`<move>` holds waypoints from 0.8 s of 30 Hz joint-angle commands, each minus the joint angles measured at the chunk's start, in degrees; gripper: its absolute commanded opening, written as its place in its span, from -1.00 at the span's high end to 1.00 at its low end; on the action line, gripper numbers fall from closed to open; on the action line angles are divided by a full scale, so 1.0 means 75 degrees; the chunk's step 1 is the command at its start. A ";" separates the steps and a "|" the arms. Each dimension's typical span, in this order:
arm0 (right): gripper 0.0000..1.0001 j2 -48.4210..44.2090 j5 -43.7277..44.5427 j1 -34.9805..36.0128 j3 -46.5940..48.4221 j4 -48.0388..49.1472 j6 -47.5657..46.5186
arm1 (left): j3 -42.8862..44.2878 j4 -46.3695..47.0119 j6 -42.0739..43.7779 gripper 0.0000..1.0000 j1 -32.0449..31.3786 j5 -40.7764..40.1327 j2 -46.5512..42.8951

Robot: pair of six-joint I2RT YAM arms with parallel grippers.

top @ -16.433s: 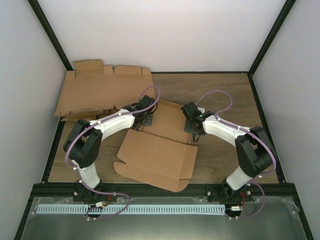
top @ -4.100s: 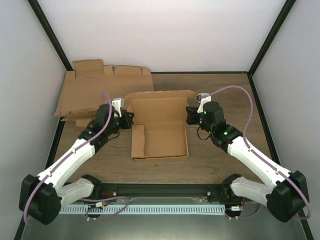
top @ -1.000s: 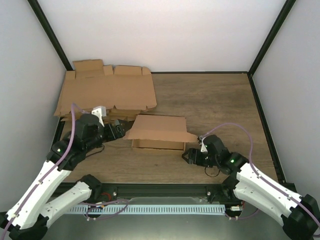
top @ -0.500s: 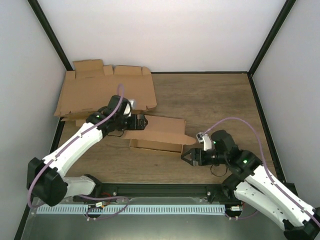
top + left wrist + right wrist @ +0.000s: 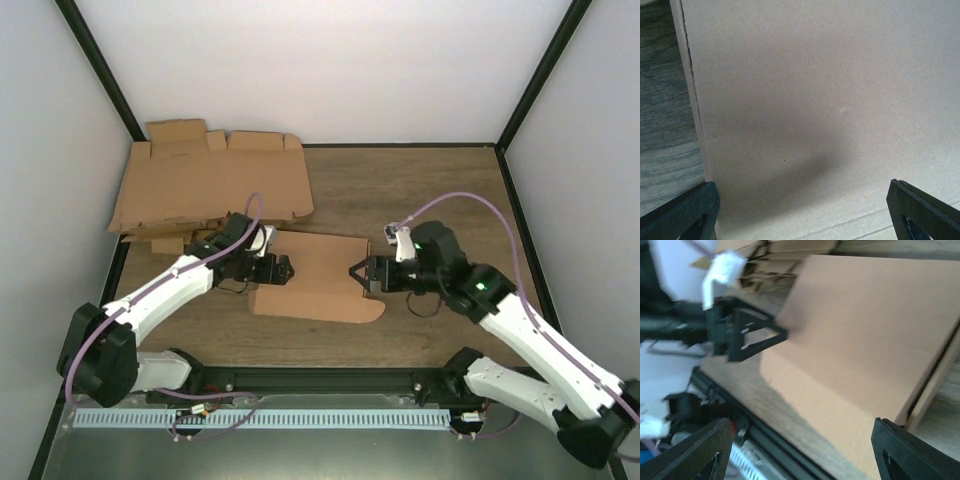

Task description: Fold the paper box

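So there's one brown cardboard paper box [image 5: 318, 277] in play. It sits in the middle of the wooden surface [image 5: 430, 190], a bit toward the near edge, with its lid panel lying over the top. Its long axis runs left to right, which puts it right between the two arms.

The left pincer [image 5: 283, 270] is at the box's left end, over the lid. Its wrist view is nearly all cardboard, with both fingers spread out to the bottom corners, so the jaws are apart and holding nothing. The right pincer [image 5: 358, 272] is at the right end, facing the left one across the lid. It's spread wide too and has nothing in it.

The pincers are at the box's two short ends, but the left one is closer to it, so I think the left has the edge for the next move. I can't tell whether either one is actually touching the cardboard.

In the right wrist view there's a dark gap under the lid's right edge. My guess is the lid isn't fully seated yet and needs pressing down or tucking in on that side.

Count: one box, two arms, two pincers, and one pile of flat brown cardboard blanks [image 5: 215, 185] at the back left, close to the box. I can't count the sheets in it.
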 commanded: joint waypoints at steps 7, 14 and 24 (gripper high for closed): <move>-0.39 0.1422 0.1927 -0.0106 -0.1215 0.1362 0.1167 | -0.0103 0.0069 0.0155 -0.94 0.0021 -0.0236 -0.0288; -0.08 0.1724 0.1035 -0.0176 -0.2342 0.2280 0.1188 | -0.0275 0.0102 0.0035 -0.86 0.0576 0.0048 -0.0406; 0.42 0.1663 0.0556 -0.0199 -0.2365 0.2457 0.1411 | -0.0506 0.0158 0.0279 -0.43 0.1084 0.0843 -0.0016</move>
